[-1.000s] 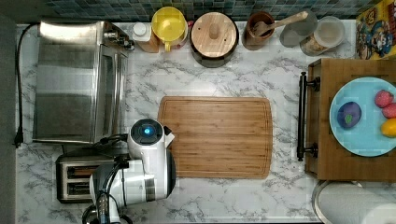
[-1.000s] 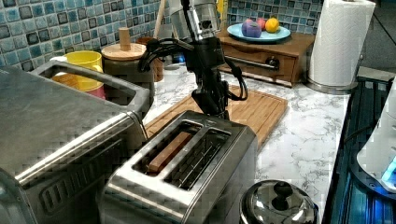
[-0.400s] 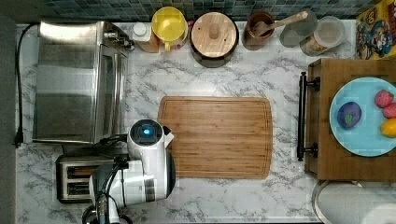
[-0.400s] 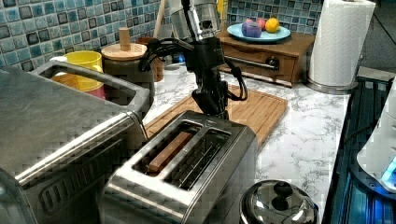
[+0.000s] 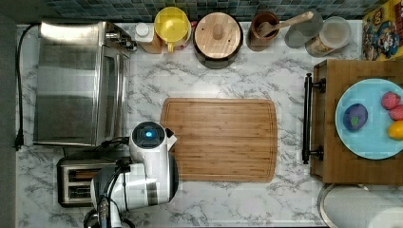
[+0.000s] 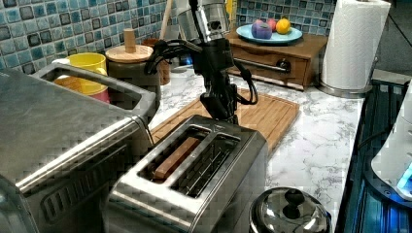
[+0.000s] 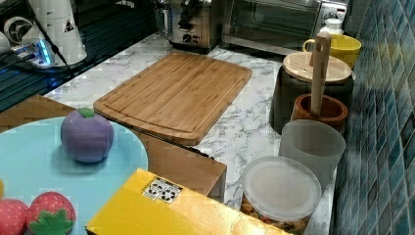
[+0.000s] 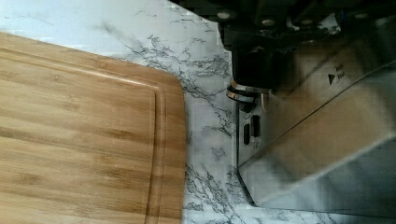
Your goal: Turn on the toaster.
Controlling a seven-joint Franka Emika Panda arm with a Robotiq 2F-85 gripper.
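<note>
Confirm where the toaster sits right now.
In the top view the toaster sits at the lower left of the counter, just below the toaster oven and left of the cutting board, partly under the arm.

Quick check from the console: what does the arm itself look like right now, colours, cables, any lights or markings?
The arm has glossy white rounded shells with dark bands at the joints and a round black cap lit blue. In the left view its wrist is a silver cylinder above a black gripper, with looped black cables alongside.
</note>
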